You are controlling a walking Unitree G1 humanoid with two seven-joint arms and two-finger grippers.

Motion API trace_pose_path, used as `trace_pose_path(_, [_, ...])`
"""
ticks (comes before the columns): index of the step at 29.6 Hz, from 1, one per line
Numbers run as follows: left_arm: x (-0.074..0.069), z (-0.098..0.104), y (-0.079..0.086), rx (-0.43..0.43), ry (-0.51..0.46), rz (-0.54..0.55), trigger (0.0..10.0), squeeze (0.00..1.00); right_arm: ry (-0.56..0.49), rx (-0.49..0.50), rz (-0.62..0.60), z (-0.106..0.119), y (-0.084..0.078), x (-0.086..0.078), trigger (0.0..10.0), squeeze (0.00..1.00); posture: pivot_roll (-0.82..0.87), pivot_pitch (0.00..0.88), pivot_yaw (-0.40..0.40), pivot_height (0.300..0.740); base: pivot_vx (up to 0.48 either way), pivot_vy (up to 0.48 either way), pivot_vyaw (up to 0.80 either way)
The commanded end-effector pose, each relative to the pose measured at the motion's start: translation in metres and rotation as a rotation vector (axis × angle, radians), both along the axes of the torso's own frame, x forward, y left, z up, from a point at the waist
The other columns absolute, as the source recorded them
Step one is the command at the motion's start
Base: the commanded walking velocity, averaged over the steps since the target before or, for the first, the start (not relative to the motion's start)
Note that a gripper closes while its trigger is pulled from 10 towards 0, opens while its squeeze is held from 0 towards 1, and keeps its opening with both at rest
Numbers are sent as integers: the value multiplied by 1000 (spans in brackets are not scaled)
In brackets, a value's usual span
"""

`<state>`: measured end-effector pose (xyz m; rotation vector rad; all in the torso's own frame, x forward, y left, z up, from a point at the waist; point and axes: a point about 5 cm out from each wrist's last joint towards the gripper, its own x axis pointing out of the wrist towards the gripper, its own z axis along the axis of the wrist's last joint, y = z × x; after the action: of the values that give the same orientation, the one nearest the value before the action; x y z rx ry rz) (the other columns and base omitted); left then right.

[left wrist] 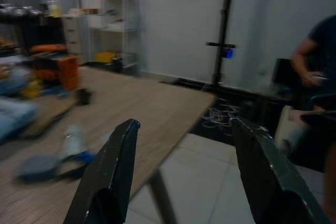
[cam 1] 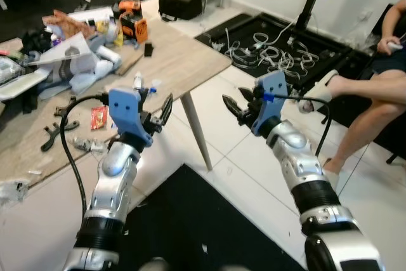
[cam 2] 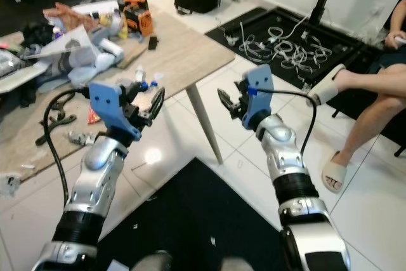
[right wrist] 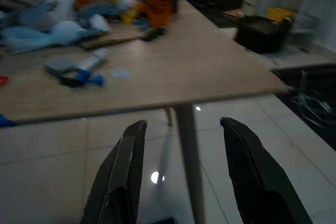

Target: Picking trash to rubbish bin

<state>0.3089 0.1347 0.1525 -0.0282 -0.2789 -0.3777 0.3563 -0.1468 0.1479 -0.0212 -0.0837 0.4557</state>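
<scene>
A: Where does it stand now?

B: Both arms are raised in front of the desk (cam 1: 184, 61). The left pincer (cam 1: 163, 113) and the right pincer (cam 1: 236, 107) are both released, fingers spread, nothing between them. They hover over the white tiled floor, just off the desk's corner.

A: And the trash?

B: It lies on the desk: a red wrapper (cam 1: 99, 117) near the left arm, a small bottle with a blue cap (cam 1: 137, 81), and a heap of plastic bags and packaging (cam 1: 73, 55) farther back. I see no rubbish bin here, so where it all goes is unclear.

A: What could go wrong?

B: Several things, I think. Tools lie mixed with the litter, such as an orange drill (cam 1: 131, 18) and black pliers (cam 1: 58, 131), so a pincer could grab something that isn't trash. The wrapper lies flat, so the fingers might scrape the wood and slide off it. The black cable looping from the left wrist could snag on the desk edge during a reach.

A: Anything else?

B: A seated person's legs (cam 1: 368, 103) stretch out close on the right, so a wide swing of the right arm risks contact.
</scene>
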Motion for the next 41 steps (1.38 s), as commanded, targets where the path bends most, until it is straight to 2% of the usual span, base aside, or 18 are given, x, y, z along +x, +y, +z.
trace_pose_path(1, [0, -2, 0, 1, 9, 1, 10000, 0, 1, 8, 15, -1, 5, -1, 10000, 0, -84, 0, -54, 740, 0, 0, 800])
trace_pose_path(41, [0, -2, 0, 6, 11, -1, 10000, 0, 2, 9, 16, -1, 5, 0, 10000, 0, -85, 0, -53, 740, 0, 0, 800])
